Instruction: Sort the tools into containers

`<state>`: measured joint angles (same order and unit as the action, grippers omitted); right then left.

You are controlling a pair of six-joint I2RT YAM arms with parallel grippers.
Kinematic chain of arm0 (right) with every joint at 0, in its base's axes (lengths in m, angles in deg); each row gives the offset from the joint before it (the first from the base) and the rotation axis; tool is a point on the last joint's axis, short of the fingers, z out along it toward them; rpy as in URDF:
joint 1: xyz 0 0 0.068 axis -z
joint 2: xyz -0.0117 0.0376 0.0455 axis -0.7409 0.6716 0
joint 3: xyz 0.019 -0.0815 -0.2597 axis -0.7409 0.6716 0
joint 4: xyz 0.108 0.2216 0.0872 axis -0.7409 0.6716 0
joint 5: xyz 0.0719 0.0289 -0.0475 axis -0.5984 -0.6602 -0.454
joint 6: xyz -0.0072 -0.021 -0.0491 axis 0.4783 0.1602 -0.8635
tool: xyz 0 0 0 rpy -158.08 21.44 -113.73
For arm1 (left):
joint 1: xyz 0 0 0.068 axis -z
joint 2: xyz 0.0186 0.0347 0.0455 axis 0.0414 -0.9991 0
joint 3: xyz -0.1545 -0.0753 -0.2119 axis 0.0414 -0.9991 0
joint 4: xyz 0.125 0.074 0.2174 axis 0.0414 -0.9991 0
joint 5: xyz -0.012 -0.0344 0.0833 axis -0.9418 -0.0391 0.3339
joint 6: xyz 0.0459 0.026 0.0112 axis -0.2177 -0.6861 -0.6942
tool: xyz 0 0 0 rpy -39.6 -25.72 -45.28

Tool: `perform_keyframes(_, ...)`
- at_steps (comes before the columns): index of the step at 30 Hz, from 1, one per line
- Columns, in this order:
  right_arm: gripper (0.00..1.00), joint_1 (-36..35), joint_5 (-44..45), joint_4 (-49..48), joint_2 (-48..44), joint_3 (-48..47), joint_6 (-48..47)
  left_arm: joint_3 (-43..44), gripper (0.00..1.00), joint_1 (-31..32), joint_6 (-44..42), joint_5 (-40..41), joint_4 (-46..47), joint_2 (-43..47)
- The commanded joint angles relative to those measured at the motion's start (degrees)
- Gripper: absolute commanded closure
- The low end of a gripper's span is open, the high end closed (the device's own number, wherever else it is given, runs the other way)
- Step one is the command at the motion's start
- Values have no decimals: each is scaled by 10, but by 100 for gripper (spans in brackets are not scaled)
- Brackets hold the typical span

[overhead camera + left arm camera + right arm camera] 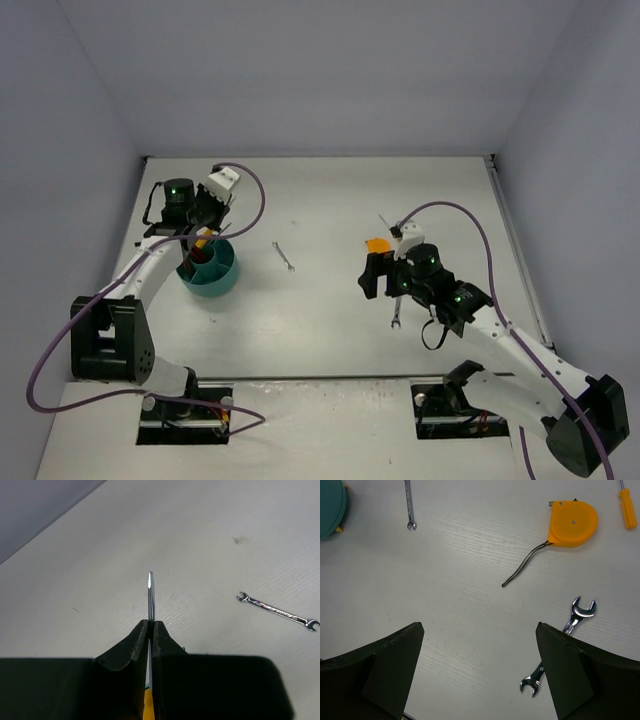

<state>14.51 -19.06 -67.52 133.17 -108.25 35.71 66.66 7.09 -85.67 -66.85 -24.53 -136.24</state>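
Note:
My left gripper hangs over the teal bowl, shut on the thin steel shaft of an orange-handled screwdriver; the handle shows between the fingers. A small thin wrench lies right of the bowl and also shows in the left wrist view. My right gripper is open and empty above bare table. A larger silver wrench lies by its right finger. An orange round tool with a dark tail and another orange screwdriver lie beyond.
The bowl's inside is partly hidden by my left gripper; some dark tools show in it. The bowl's edge and the thin wrench show at the top left of the right wrist view. White walls enclose the table.

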Motion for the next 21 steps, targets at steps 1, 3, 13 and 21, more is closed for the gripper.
perform_keyframes(1, 8, 3, -6, -24, -1, -2, -2, -24, 100, -17, -5, -56, 124, 30)
perform_keyframes(3, 8, 3, -8, -24, 2, -2, -2, -19, 100, -18, -4, -64, 131, 37)
perform_keyframes(13, 8, 3, -7, -26, 22, -6, -5, 36, 100, -18, 23, -104, 132, 99)
perform_keyframes(21, 8, 3, -5, -25, 16, -3, -3, 9, 100, -40, -9, -144, 135, 72)
